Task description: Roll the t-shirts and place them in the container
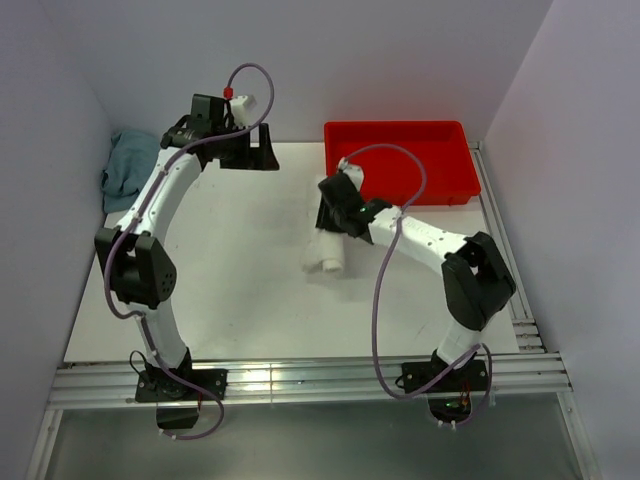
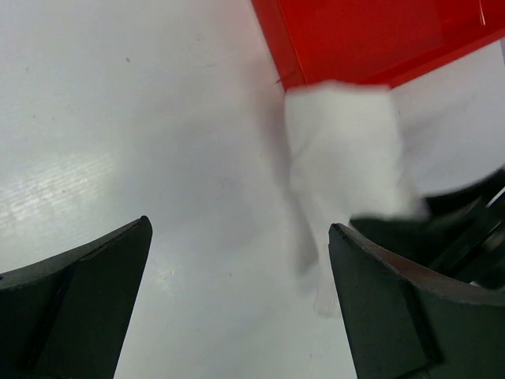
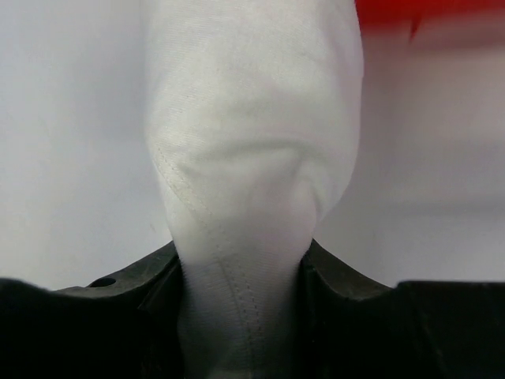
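Observation:
A cream-white t-shirt, rolled into a thick bundle, hangs from my right gripper over the middle of the table, just in front of the red tray. In the right wrist view my right gripper is shut around the middle of the roll, and its fingers press both sides. My left gripper is open and empty at the back of the table. In its wrist view the left gripper faces the roll. I cannot tell if the roll's lower end touches the table.
A blue-grey cloth lies bunched at the back left against the wall. The red tray's corner shows in the left wrist view, with my right gripper's black body beside the roll. Walls enclose the table on three sides.

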### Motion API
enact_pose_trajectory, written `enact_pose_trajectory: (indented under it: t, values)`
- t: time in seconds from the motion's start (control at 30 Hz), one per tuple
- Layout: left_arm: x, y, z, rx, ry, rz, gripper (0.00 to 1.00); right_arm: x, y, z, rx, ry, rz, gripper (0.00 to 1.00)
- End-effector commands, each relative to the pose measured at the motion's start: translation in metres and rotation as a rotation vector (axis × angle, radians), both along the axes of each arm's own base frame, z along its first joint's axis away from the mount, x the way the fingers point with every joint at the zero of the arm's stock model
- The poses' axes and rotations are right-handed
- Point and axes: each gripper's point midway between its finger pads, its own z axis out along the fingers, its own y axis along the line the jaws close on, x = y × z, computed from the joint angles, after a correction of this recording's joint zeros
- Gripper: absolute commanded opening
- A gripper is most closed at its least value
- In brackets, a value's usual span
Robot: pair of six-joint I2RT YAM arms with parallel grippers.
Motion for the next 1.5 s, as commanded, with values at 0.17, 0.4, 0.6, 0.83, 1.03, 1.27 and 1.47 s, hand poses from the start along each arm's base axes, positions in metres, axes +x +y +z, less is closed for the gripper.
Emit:
enact_pose_trajectory:
  t: [0.17, 0.4, 0.6, 0.83, 1.03, 1.27, 1.47]
  values:
    - [-0.037, 0.019, 0.020, 0.046, -0.069, -0.060, 0.99, 0.112, -0.074, 0.147, 0.042, -0.357, -0.162, 0.00]
    - [-0.051, 0.033, 0.018, 0.103, -0.063, -0.061, 0.98, 0.193, -0.147, 0.183, -0.117, -0.485, -0.312, 0.00]
    - [-0.060, 0.040, 0.018, 0.137, -0.064, -0.067, 0.99, 0.251, -0.178, 0.176, -0.366, -0.503, -0.314, 0.00]
    - [-0.067, 0.047, 0.012, 0.190, -0.061, -0.095, 0.98, 0.286, -0.179, 0.147, -0.579, -0.480, -0.199, 0.00]
    - [-0.069, 0.045, -0.002, 0.198, -0.027, -0.134, 0.98, 0.291, -0.186, 0.109, -0.716, -0.407, -0.152, 0.00]
    - [-0.064, 0.039, -0.010, 0.182, 0.004, -0.164, 0.97, 0.294, -0.162, 0.084, -0.758, -0.381, -0.081, 0.00]
    - [-0.064, 0.038, -0.017, 0.179, 0.028, -0.171, 0.97, 0.292, -0.139, 0.053, -0.748, -0.349, -0.021, 0.00]
